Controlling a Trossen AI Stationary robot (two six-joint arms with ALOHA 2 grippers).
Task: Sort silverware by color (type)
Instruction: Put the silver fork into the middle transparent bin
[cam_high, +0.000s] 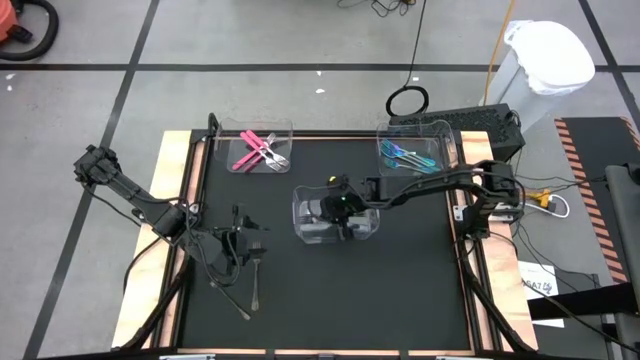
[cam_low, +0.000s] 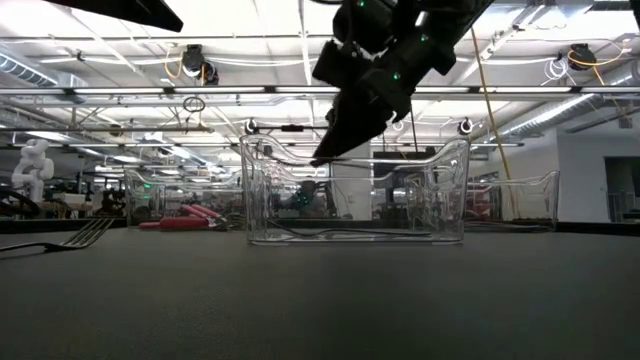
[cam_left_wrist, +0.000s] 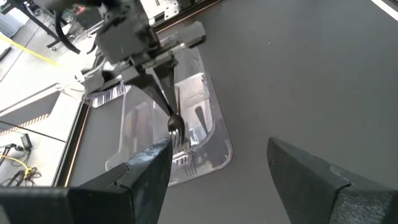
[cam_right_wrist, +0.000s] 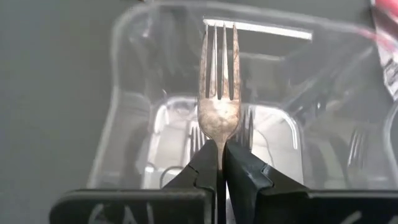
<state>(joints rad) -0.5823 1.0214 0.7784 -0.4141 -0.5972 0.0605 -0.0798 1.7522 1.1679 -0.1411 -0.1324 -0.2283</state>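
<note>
Your right gripper (cam_right_wrist: 221, 163) is clamped on a plain grey fork (cam_right_wrist: 219, 93), pinching it by the neck so the tines run straight out ahead of the fingers, and it hangs directly over the middle clear bin (cam_high: 336, 213) at the centre of the table. That is the relation to watch: the fork's long axis follows the gripper's own line, tilted down into the bin, and the low view shows the tips just below the bin's rim, already inside it. At least one more grey piece already lies on the bin floor below, so the drop point looks right to me; judge whether you want to go lower before letting go, since a release from this height could let the fork bounce off the wall. Your left gripper (cam_left_wrist: 217, 165) has its fingers spread wide with nothing between them, waiting near the left edge of the table, and it is the nearer arm to the two grey pieces (cam_high: 243, 288) lying loose on the mat beside it. The pink-handled pieces (cam_high: 258, 151) sit in the far left bin, the blue-teal pieces (cam_high: 408, 157) in the far right bin.
</note>
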